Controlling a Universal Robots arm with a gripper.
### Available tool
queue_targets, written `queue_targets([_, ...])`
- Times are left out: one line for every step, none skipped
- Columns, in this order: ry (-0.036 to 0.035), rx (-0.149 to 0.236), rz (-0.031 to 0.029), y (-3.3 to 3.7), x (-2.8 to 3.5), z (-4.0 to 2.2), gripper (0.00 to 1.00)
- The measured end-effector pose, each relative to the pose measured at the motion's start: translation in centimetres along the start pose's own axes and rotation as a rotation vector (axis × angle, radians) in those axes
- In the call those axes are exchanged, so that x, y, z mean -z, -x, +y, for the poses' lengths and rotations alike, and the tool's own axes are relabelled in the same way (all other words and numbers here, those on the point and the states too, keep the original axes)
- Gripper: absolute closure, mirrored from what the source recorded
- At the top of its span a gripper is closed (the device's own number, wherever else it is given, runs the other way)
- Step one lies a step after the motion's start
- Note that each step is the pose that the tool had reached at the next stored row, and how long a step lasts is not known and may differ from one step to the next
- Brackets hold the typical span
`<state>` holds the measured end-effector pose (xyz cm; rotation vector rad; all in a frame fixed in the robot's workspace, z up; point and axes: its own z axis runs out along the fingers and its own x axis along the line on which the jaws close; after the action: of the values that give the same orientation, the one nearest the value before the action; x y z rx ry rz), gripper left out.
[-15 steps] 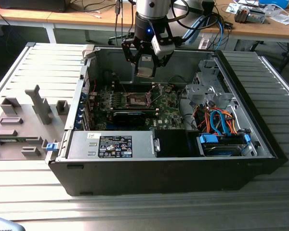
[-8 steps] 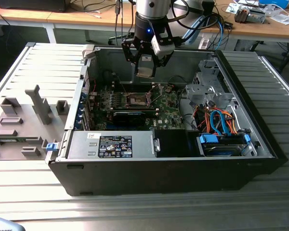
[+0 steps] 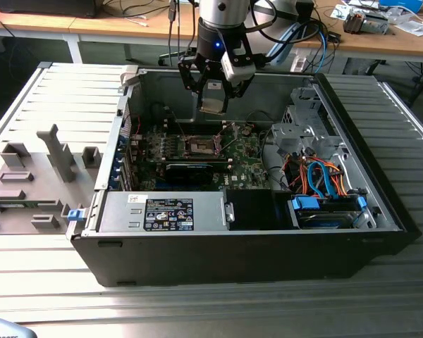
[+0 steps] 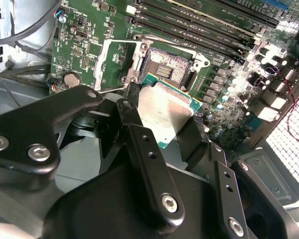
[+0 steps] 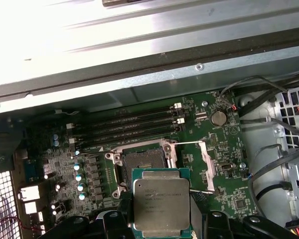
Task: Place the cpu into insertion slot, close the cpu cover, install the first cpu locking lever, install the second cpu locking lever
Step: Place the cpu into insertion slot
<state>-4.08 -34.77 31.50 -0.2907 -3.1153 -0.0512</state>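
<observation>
Black gripper (image 4: 162,119), seemingly around flat silvery square cpu (image 5: 161,206)

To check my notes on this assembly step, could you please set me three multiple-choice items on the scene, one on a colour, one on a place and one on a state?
1. What colour is the motherboard?
A. red
B. green
C. white

2. Where is the cpu?
A. held in the claw above the insertion slot
B. seated in that slot
C. lying on the motherboard beside the slot

3. How does the cpu cover stand?
A. shut over the slot
B. gripped in the claw
C. swung open beside the slot

Answers:
1 B, the board is green all around the socket.
2 A, both wrist views show the chip gripped clear of the board.
3 C, the slot's dark centre lies bare.
</observation>
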Motion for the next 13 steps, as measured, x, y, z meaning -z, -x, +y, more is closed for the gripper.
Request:
queue_targets([0.0000,-0.001,0.0000,0.00,0.00,0.00,0.45])
queue_targets([0.0000,-0.002,-0.0001,0.00,0.00,0.00,0.45])
queue_targets([0.0000,-0.003,-0.0001,0.00,0.00,0.00,0.45])
queue_targets([0.0000,-0.004,-0.0001,0.00,0.00,0.00,0.45])
queue_targets([0.0001,-0.005,-0.0001,0.00,0.00,0.00,0.45])
queue_targets([0.0001,-0.006,-0.0002,0.00,0.00,0.00,0.45])
queue_targets([0.0001,-0.008,-0.0002,0.00,0.00,0.00,0.45])
queue_targets([0.0001,-0.008,-0.0003,0.00,0.00,0.00,0.45])
queue_targets([0.0002,-0.009,-0.0003,0.00,0.00,0.00,0.45])
queue_targets([0.0002,-0.012,-0.0004,0.00,0.00,0.00,0.45])
queue_targets([0.0002,-0.017,-0.0005,0.00,0.00,0.00,0.45])
queue_targets([0.0002,-0.019,-0.0006,0.00,0.00,0.00,0.45])
queue_targets([0.0003,-0.019,-0.0006,0.00,0.00,0.00,0.45])
